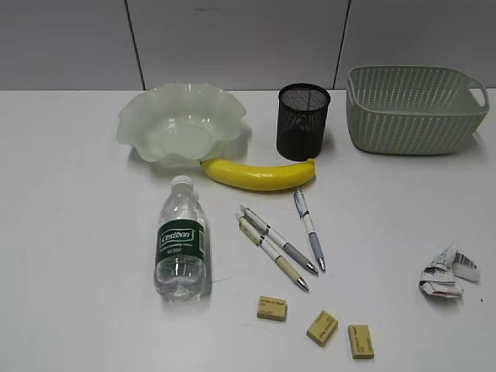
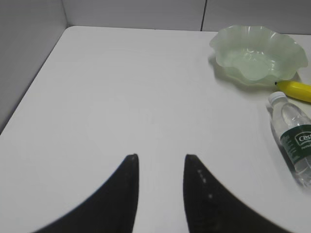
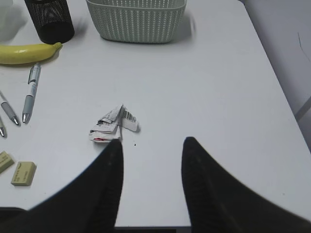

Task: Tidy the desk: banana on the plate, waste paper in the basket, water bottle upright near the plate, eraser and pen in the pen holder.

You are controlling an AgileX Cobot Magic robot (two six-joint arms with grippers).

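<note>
A yellow banana (image 1: 260, 173) lies in front of the pale green wavy plate (image 1: 139, 116). A clear water bottle (image 1: 181, 246) lies on its side left of three pens (image 1: 280, 240). Three yellow erasers (image 1: 322, 326) lie near the front. The black mesh pen holder (image 1: 303, 121) stands behind the banana. Crumpled waste paper (image 1: 443, 273) lies at the right; the green basket (image 1: 415, 108) is at the back right. My left gripper (image 2: 160, 158) is open and empty over bare table, left of the bottle (image 2: 294, 136). My right gripper (image 3: 151, 141) is open and empty, just right of the waste paper (image 3: 112, 124).
The table's left edge meets a grey wall in the left wrist view (image 2: 29, 58). The table's right edge (image 3: 277, 82) and front edge show in the right wrist view. Neither arm shows in the exterior view.
</note>
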